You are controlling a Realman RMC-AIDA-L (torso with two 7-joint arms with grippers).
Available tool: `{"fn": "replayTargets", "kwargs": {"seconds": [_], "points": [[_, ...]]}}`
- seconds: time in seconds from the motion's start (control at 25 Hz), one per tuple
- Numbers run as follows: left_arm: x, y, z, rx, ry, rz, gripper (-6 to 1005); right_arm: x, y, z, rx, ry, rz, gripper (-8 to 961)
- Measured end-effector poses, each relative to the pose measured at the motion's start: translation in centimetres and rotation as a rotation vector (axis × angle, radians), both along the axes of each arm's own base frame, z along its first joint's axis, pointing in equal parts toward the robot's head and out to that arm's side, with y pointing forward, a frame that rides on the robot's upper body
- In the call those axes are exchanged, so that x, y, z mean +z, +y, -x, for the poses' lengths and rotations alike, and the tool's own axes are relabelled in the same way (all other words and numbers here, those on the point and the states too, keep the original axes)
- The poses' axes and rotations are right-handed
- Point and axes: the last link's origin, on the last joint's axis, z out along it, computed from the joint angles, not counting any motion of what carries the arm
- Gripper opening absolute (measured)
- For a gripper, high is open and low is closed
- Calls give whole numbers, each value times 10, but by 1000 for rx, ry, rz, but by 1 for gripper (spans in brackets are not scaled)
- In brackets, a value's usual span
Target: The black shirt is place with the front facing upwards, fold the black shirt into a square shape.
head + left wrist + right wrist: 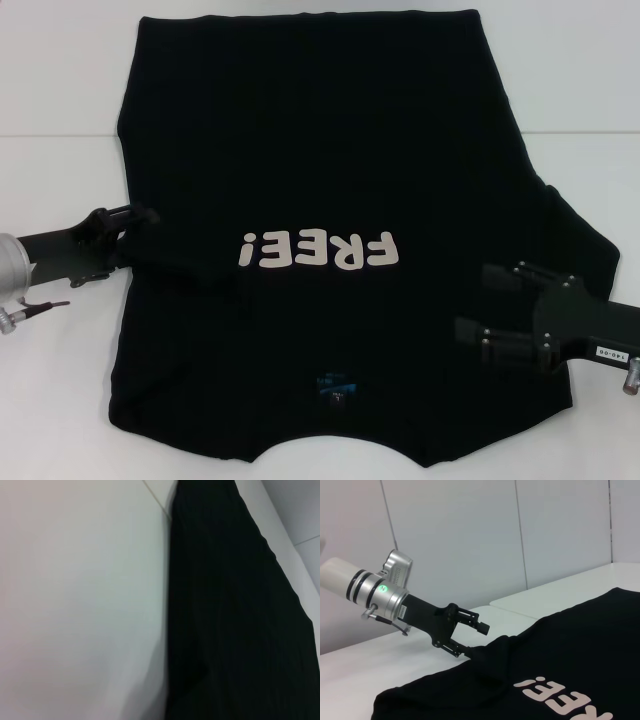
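In the head view, one shirt (330,170) covered the white counter (60,90), collar cut off at 6 o'clock. The left gripper (135,222) at 9 o'clock had its lower finger hidden under the sleeve. The right gripper (485,300) at 4 o'clock hovered spread. The left wrist view showed only cloth (235,620) and counter (80,600). In the right wrist view, the left gripper (479,640) gaped, one finger under the shirt's (560,655) edge.

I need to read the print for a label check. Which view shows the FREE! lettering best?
The head view: the whole FREE! lettering lies flat and complete on the black shirt. The right wrist view shows part of it, cut off at the edge. The left wrist view shows only plain black cloth and white counter.
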Motion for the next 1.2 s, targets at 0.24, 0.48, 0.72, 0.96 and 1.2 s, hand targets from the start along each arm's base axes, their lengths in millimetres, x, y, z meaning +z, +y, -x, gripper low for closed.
{"fn": "replayTargets", "kwargs": {"seconds": [0.24,0.48,0.72,0.96,1.2], "points": [[-1,3,-4,-11,4,2,815,0,-1,0,0,2,1,912],[-4,2,-5,-12,-3,12,814,0,-1,0,-1,2,2,912],[-7,5,-8,-14,3,2,785,0,-2,-1,-2,4,3,912],[-12,7,-11,-28,35,23,591,1,-3,-1,0,8,6,911],[-12,8,-11,-23,31,4,399,1,-4,-1,1,8,6,911]]}}
